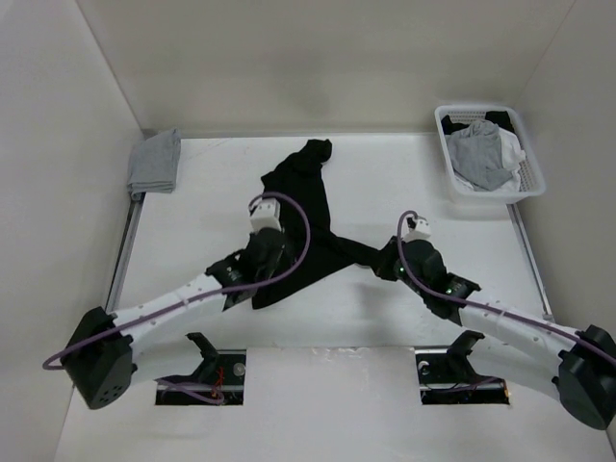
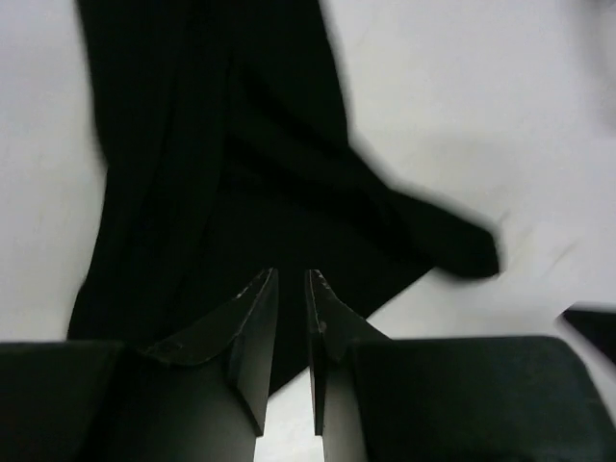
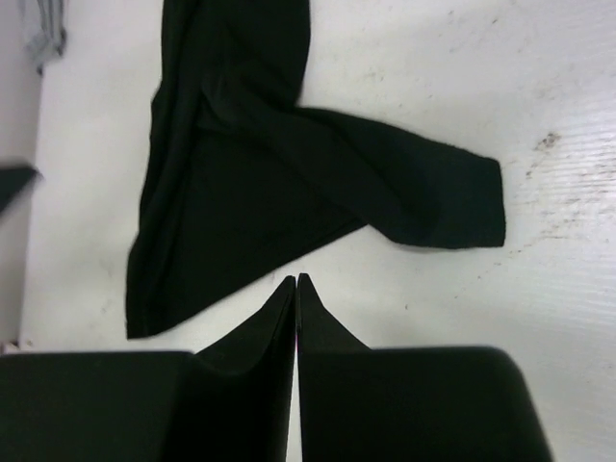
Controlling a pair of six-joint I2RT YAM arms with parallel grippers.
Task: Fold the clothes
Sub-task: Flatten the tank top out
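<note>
The clothes are one black T-shirt (image 1: 300,183), bunched into a long crumpled strip down the middle of the white table, with one sleeve (image 1: 361,252) stretched out to the right. My left gripper (image 1: 262,260) hovers over the strip's near end. In the left wrist view its jaws (image 2: 292,276) stand a narrow gap apart above the shirt (image 2: 241,144), with nothing between them. My right gripper (image 1: 393,258) sits by the sleeve's end. In the right wrist view it (image 3: 296,279) is shut and empty over bare table, just short of the shirt (image 3: 241,192) and sleeve (image 3: 433,202).
A white basket (image 1: 493,193) holding grey and white garments stands at the back right. A small grey folded cloth (image 1: 154,162) lies at the back left corner. White walls close in the table at the back and on both sides.
</note>
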